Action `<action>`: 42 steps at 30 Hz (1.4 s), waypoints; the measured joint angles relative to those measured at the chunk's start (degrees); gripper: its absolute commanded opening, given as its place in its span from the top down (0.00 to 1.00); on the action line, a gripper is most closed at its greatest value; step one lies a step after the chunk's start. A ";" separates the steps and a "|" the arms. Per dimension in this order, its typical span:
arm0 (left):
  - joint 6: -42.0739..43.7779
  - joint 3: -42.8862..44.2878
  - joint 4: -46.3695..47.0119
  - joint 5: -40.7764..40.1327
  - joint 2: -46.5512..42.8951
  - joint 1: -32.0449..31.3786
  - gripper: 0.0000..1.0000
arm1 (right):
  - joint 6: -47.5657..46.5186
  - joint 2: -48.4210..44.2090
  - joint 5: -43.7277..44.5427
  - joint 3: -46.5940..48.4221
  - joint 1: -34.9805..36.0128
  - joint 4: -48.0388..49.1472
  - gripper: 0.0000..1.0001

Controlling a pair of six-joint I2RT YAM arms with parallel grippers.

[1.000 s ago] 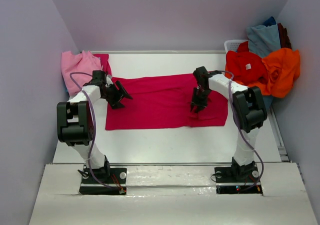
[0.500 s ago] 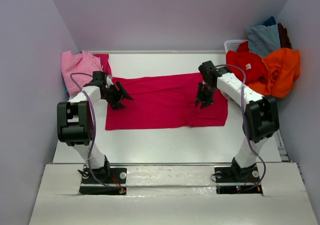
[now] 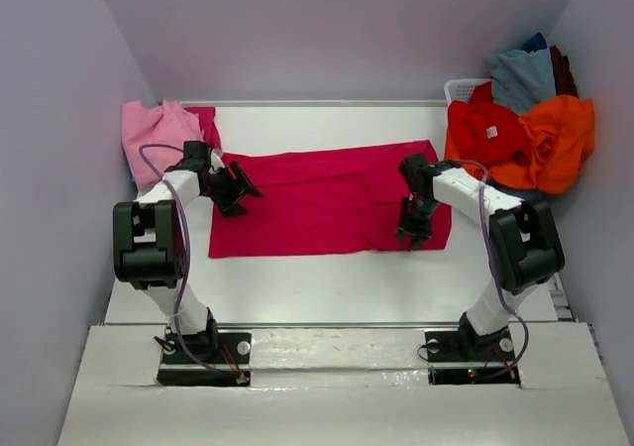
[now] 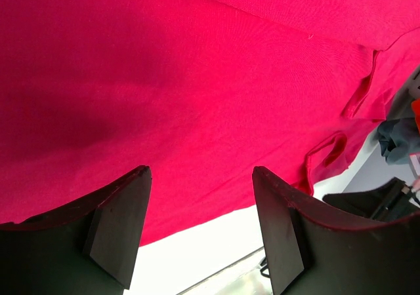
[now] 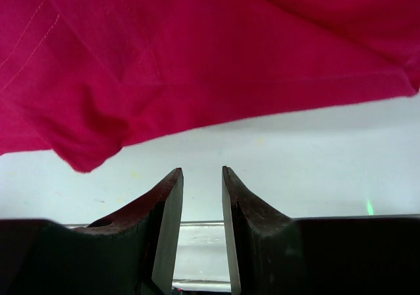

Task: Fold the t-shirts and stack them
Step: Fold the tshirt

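A crimson-magenta t-shirt point(image 3: 317, 203) lies flat as a wide band across the middle of the white table point(image 3: 327, 278). My left gripper point(image 3: 241, 190) is open and empty, low over the shirt's left end; the left wrist view shows the shirt point(image 4: 197, 78) filling the frame behind my left gripper point(image 4: 201, 171). My right gripper point(image 3: 411, 238) is at the shirt's front right edge, jaws a little apart and empty. In the right wrist view my right gripper point(image 5: 202, 170) is over bare table just in front of the shirt's hem point(image 5: 197, 46).
A light pink shirt point(image 3: 157, 134) lies bunched at the back left. At the back right a white basket point(image 3: 464, 89) holds a heap with red point(image 3: 485, 134), orange point(image 3: 560, 139) and grey-blue point(image 3: 520, 74) shirts. Walls close in on both sides.
My right gripper has moved from above the shirt's right part toward the near right edge and down. The shirt's right end lies flatter. My left arm has not moved.
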 measured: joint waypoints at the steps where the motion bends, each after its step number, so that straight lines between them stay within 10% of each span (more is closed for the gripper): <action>1: 0.00 0.00 -0.02 -0.02 0.00 0.00 0.26 | 0.00 1.07 -0.20 -0.17 0.00 0.74 0.64; 42: 0.81 -0.15 -0.87 -0.44 0.00 0.00 0.26 | -1.14 14.80 4.72 10.62 -0.09 2.75 0.61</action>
